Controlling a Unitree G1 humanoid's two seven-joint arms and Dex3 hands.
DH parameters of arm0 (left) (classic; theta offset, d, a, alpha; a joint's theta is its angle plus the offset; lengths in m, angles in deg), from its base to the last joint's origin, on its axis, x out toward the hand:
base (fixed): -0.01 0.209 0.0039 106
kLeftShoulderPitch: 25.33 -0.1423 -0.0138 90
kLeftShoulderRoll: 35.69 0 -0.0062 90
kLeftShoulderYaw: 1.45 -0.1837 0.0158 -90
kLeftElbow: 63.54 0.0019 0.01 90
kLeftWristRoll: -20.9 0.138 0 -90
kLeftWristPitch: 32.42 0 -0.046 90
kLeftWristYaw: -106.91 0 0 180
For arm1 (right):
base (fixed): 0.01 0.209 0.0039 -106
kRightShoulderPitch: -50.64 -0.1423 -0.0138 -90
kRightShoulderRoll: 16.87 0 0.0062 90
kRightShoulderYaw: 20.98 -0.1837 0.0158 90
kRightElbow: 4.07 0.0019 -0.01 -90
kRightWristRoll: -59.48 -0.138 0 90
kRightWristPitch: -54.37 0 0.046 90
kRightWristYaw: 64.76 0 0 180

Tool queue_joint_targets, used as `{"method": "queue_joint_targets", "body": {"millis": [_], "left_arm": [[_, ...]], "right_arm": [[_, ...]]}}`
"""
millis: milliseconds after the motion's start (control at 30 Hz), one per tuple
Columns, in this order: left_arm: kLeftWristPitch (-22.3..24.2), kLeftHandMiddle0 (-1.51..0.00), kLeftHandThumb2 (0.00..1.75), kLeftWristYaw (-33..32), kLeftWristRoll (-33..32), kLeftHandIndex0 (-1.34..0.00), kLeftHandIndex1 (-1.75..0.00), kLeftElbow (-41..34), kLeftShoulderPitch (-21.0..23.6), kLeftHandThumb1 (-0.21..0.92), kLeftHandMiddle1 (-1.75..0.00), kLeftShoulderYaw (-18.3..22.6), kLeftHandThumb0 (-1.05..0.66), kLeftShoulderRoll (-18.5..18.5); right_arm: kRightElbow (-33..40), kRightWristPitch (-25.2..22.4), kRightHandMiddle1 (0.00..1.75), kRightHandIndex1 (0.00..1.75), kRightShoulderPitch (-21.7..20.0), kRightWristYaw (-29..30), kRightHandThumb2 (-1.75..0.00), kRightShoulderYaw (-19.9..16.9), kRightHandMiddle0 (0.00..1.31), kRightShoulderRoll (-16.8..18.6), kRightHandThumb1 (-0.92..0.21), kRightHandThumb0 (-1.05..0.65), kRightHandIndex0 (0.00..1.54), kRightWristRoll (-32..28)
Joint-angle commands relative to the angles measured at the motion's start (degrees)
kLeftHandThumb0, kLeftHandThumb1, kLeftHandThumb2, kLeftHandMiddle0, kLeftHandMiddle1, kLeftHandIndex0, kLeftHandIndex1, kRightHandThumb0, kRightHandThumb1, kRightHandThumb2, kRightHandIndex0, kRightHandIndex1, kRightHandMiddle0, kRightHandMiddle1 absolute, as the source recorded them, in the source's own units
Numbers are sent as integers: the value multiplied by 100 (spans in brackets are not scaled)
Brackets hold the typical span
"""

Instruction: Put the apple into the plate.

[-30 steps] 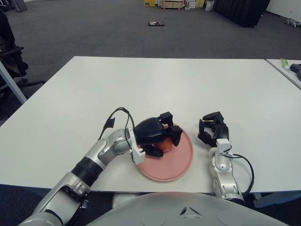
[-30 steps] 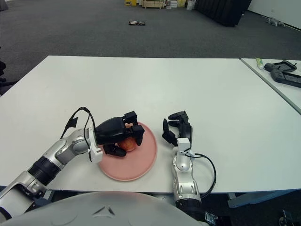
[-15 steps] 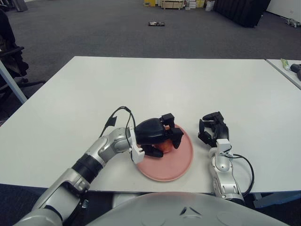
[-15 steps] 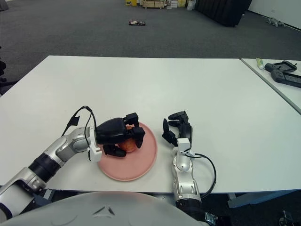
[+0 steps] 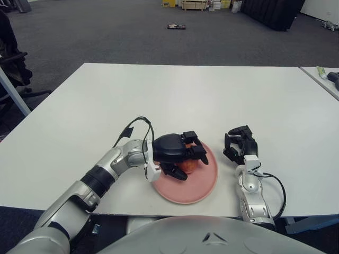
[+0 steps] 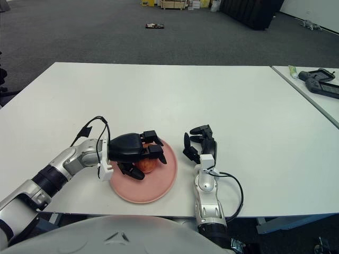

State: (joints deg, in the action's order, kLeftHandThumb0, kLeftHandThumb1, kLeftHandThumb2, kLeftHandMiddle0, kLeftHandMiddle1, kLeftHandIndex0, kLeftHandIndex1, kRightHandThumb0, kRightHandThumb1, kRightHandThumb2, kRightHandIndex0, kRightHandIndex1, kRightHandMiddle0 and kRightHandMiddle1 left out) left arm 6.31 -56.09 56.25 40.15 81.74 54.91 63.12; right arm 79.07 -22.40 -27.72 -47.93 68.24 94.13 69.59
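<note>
A reddish apple (image 5: pixel 188 166) sits in the pink plate (image 5: pixel 200 186) near the table's front edge, mostly covered by my left hand (image 5: pixel 189 159). The black fingers (image 5: pixel 192 148) curl over the apple's top and the thumb runs under its near side, but the hand is opening around it. The apple looks down on the plate's surface, though I cannot tell whether they touch. My right hand (image 5: pixel 238 144) shows just right of the plate, fingers loosely curled and holding nothing.
The white table (image 5: pixel 185 95) stretches far back and to both sides. A second table at the right carries a black controller (image 6: pixel 318 82) and a green tube (image 6: pixel 292 70). A dark chair (image 5: pixel 11 66) stands off the left edge.
My left hand has stayed low over the plate with the apple and edged slightly right; its fingers have now opened wider around the fruit. The right hand has not moved.
</note>
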Motion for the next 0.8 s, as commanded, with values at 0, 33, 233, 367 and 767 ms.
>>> {"method": "queue_joint_targets", "body": {"millis": [0,33,233,367,767], "left_arm": [[66,0,98,127,10,0,-26,-50,15,92,-9,13,-104,71],[89,0,99,125,6,0,-23,-73,-2,92,-8,30,-104,70],[199,0,103,37,32,0,-10,-167,-84,92,-1,102,-105,35],[235,0,102,-2,43,0,-6,-194,-104,92,0,127,-105,25],[382,0,102,-201,-285,0,0,-328,-431,92,0,500,-105,46]], "right_arm": [[-30,-121,175,138,53,9,-82,6,32,-12,-71,-38,54,35],[-30,-103,175,138,56,6,-82,13,32,-21,-71,-38,55,47],[-4,-83,175,141,78,10,-84,39,33,-77,-70,-38,55,141],[2,-86,175,141,80,77,-83,61,32,-105,-70,-38,54,253],[41,-111,175,145,99,172,-82,107,32,-115,-71,-38,53,379]]}}
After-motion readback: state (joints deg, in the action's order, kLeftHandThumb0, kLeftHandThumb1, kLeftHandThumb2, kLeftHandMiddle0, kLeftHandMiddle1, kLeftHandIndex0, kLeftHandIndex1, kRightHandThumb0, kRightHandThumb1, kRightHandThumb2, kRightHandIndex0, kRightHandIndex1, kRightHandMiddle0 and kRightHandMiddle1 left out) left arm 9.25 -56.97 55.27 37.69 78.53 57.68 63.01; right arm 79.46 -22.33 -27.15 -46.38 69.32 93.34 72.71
